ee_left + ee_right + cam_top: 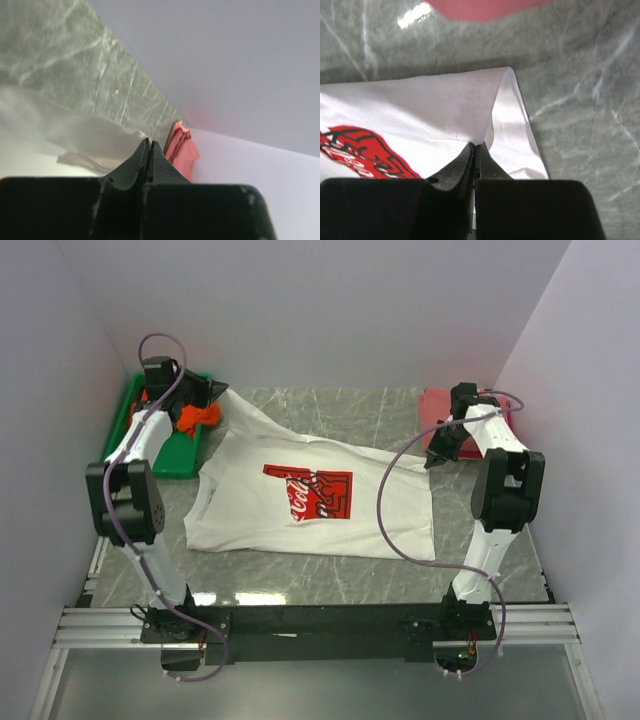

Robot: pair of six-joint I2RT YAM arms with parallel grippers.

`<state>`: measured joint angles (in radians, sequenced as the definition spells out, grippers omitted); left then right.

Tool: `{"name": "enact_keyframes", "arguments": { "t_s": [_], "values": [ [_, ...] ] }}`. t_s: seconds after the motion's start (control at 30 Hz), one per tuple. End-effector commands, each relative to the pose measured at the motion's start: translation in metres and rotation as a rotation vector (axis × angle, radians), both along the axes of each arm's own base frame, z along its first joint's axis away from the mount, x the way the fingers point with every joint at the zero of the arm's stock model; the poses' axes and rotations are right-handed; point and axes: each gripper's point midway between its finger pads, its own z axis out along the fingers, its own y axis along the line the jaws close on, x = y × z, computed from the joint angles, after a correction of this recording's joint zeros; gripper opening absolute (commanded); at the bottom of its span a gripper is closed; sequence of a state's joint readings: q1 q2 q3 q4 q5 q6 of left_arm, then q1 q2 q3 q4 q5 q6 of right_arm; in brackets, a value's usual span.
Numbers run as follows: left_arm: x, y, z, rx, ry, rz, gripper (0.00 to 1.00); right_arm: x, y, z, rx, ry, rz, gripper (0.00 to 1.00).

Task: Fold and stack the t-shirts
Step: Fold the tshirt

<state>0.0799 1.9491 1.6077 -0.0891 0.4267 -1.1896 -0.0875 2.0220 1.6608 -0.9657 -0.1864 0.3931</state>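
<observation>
While each arm pinches a far corner, the white t-shirt (250, 515) lies print-up on the table (350, 412): left gripper (218, 391) clamped at far left, right gripper (433, 460) at far right. Flattening seems in hand; next, likely, both corners must be let go to leave the shirt laid flat.

The table (335, 575) carries one white t-shirt (310, 495) at its middle, one orange t-shirt (198, 417) in one green tray (185, 455) at the far left corner, and one pink folded pile (435, 405) at the far right corner, its shirts too stacked to count.
</observation>
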Motion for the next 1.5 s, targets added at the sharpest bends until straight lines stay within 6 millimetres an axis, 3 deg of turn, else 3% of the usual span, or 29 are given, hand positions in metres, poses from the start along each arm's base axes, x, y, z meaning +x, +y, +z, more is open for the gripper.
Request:
{"name": "enact_keyframes", "arguments": {
  "t_s": [0.0,0.03,0.1,0.13,0.17,0.2,0.27,0.33,0.37,0.43,0.5,0.67,0.93,1.4,1.47],
  "values": [
    [-0.039,0.006,0.033,0.038,-0.037,0.048,0.00,0.001,0.002,0.035,-0.006,-0.117,0.038,0.00],
    [-0.052,0.006,0.015,0.028,0.011,0.061,0.00,-0.002,0.003,0.035,-0.005,-0.115,0.041,0.00],
    [-0.074,0.007,0.027,0.030,0.001,0.082,0.00,-0.010,0.002,0.037,-0.012,-0.113,0.044,0.00],
    [-0.087,0.007,0.012,0.029,0.040,0.088,0.00,-0.013,0.002,0.037,-0.014,-0.115,0.045,0.00],
    [-0.099,0.007,0.025,0.029,0.016,0.098,0.00,-0.019,0.002,0.037,-0.015,-0.112,0.048,0.00],
    [-0.110,0.008,0.010,0.031,0.057,0.111,0.00,-0.022,0.001,0.036,-0.027,-0.109,0.051,0.00],
    [-0.128,0.010,0.018,0.026,0.047,0.137,0.00,-0.032,0.001,0.034,-0.028,-0.093,0.056,0.00],
    [-0.144,0.012,0.006,0.011,0.085,0.166,0.00,-0.041,0.000,0.032,-0.038,-0.078,0.064,0.00],
    [-0.153,0.014,0.015,0.000,0.066,0.179,0.00,-0.048,0.000,0.031,-0.036,-0.071,0.068,0.00],
    [-0.167,0.014,0.007,-0.035,0.093,0.209,0.00,-0.057,0.002,0.027,-0.031,-0.058,0.078,0.00],
    [-0.180,0.017,0.018,-0.044,0.071,0.234,0.00,-0.070,0.003,0.021,-0.027,-0.033,0.083,0.00],
    [-0.211,0.021,0.010,-0.041,0.117,0.279,0.00,-0.091,0.004,0.015,-0.033,-0.008,0.088,0.00],
    [-0.246,0.029,0.001,-0.048,0.144,0.358,0.00,-0.109,0.001,0.010,-0.051,0.030,0.084,0.00],
    [-0.277,0.047,-0.025,0.002,0.220,0.468,0.00,-0.137,-0.003,-0.008,-0.079,0.093,0.077,0.00],
    [-0.282,0.048,-0.031,0.011,0.236,0.472,0.00,-0.141,-0.004,-0.010,-0.090,0.110,0.071,0.11]
  ]
}}
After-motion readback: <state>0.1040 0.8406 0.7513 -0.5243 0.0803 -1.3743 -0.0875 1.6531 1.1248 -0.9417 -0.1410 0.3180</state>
